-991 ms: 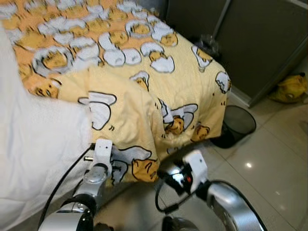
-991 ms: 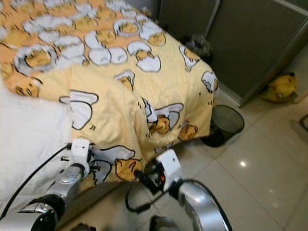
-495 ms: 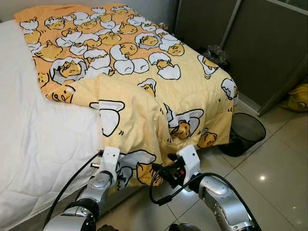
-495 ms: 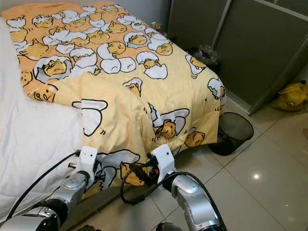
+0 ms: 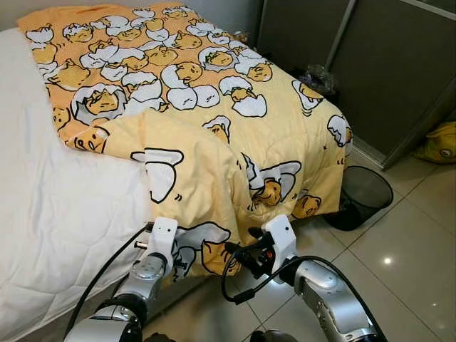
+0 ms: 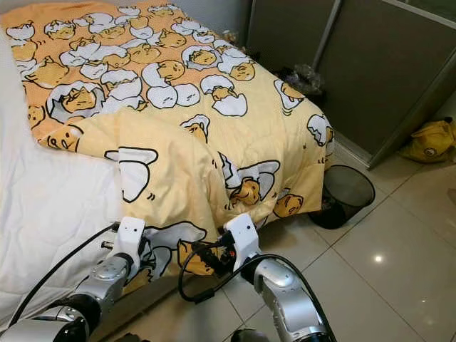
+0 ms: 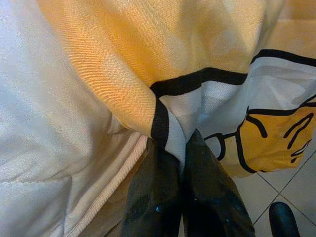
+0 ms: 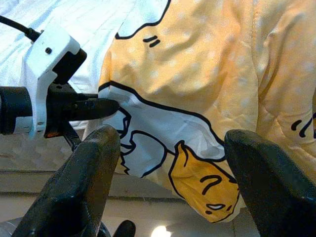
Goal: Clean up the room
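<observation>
the yellow duck-print blanket (image 5: 214, 128) lies rumpled across the bed (image 5: 64, 214), its corner drooping over the edge at 6 o'clock. the left gripper (image 7: 182, 163) has its jaws clamped on that hanging hem, probably to pull it straight. the right gripper (image 8: 168, 163), jaws apart, faces the same corner, likely readying a second hold.

Floor: pale glossy tiles (image 5: 406, 249), with a bright light reflection beside the bed's foot.
Wastebasket: black mesh wastebasket (image 5: 362, 196), standing on the tiles just beside the corner of the bed.
Wardrobe: dark grey sliding doors (image 5: 399, 64) behind the wastebasket.
Yellow bag: a yellow bag (image 5: 440, 142) lies on the floor by the doors.
Crumpled plastic: a clear plastic bundle (image 5: 318, 77) sits against the doors.
</observation>
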{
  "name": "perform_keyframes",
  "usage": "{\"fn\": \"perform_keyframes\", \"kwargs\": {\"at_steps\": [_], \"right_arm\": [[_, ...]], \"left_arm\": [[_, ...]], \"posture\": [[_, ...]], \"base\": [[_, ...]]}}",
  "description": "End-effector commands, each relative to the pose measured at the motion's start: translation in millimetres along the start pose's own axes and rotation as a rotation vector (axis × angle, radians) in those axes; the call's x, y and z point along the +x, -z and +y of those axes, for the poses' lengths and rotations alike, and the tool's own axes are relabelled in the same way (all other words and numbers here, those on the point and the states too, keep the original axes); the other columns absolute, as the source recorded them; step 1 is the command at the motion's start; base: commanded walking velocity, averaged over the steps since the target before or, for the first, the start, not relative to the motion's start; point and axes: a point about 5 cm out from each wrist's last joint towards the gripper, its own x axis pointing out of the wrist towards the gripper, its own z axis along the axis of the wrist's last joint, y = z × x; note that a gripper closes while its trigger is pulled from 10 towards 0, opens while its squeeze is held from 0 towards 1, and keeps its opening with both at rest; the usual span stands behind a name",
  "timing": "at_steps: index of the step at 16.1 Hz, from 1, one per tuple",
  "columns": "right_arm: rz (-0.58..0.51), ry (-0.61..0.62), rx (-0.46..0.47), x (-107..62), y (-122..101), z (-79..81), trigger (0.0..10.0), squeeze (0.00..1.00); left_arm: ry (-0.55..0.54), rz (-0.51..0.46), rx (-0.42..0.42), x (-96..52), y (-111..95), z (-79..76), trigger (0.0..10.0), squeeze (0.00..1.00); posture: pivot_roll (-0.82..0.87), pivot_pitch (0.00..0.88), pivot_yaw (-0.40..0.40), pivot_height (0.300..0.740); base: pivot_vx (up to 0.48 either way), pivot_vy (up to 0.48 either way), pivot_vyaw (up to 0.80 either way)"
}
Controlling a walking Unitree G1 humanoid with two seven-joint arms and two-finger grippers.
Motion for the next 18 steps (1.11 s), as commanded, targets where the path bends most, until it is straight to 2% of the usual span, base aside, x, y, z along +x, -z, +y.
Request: {"fn": "perform_keyframes", "kwargs": {"at_steps": [1,7,9,18], "right_arm": [[-0.004,0.004,-0.004,0.4,-1.5,-2.1,10.0,0.0],[-0.004,0.004,-0.004,0.4,-1.5,-2.1,10.0,0.0],[0.006,0.012,-0.002,1.1,3.2,-7.9,10.0,0.0],[0.005,0.013,-0.004,1.1,4.5,-10.0,10.0,0.0]], "left_arm": [[0.012,0.014,0.008,-0.3,2.5,-3.1,10.0,0.0],[0.012,0.014,0.008,-0.3,2.5,-3.1,10.0,0.0],[0.038,-0.006,-0.003,1.1,-3.4,-12.8,10.0,0.0],[0.052,-0.011,0.003,1.0,-3.6,-18.0,10.0,0.0]], "posture": [[-0.04,0.0,-0.023,0.74],[-0.04,0.0,-0.023,0.74],[-0.04,0.0,-0.026,0.74],[-0.05,0.0,-0.025,0.74]], "base": [[0.0,0.0,0.0],[0.0,0.0,0.0],[0.0,0.0,0.0],[-0.036,0.0,0.0]]}}
